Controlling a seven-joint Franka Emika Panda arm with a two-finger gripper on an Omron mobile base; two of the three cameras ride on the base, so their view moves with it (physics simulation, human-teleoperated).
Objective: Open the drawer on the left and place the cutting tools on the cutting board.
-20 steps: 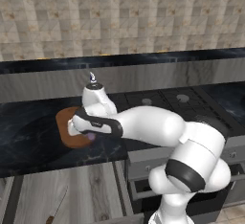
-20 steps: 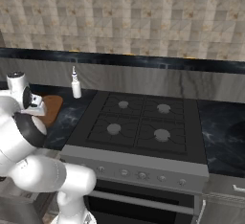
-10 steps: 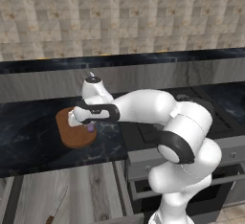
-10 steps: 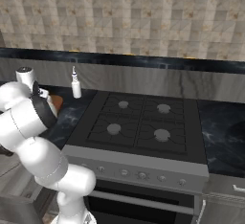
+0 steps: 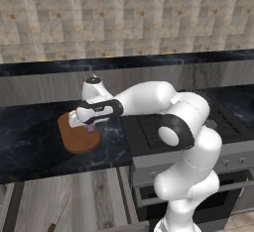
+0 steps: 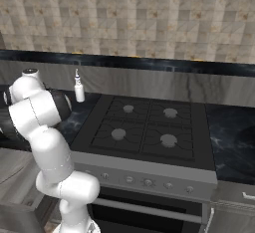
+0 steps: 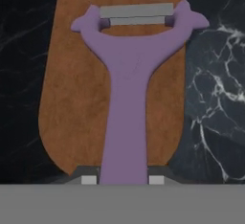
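Observation:
My gripper (image 7: 122,180) is shut on the stem of the lilac Y-shaped cutting tool (image 7: 128,98), whose grey blade end points away from the hand. A dark fingertip (image 7: 156,180) shows on each side of the stem. The tool hangs just over the brown wooden cutting board (image 7: 72,98). From the left base, the gripper (image 5: 83,121) hovers above the cutting board (image 5: 77,139) on the dark counter, with the lilac tool (image 5: 90,128) under it. The drawer (image 5: 94,196) stands open below the counter, its pale wood inside showing. A slim pale thing (image 5: 59,215) lies in it; I cannot tell whether it is the knife.
A white bottle (image 6: 79,91) stands at the back of the counter, left of the hob (image 6: 144,127). The oven front (image 6: 149,182) sits under the hob. My white arm (image 5: 163,107) reaches across the hob's left edge. Dark marble counter (image 7: 210,98) surrounds the board.
The arm has stretched out, its elbow rising. The hand has stayed over the cutting board with the lilac tool and moved back toward the wall; the tool now shows beneath it.

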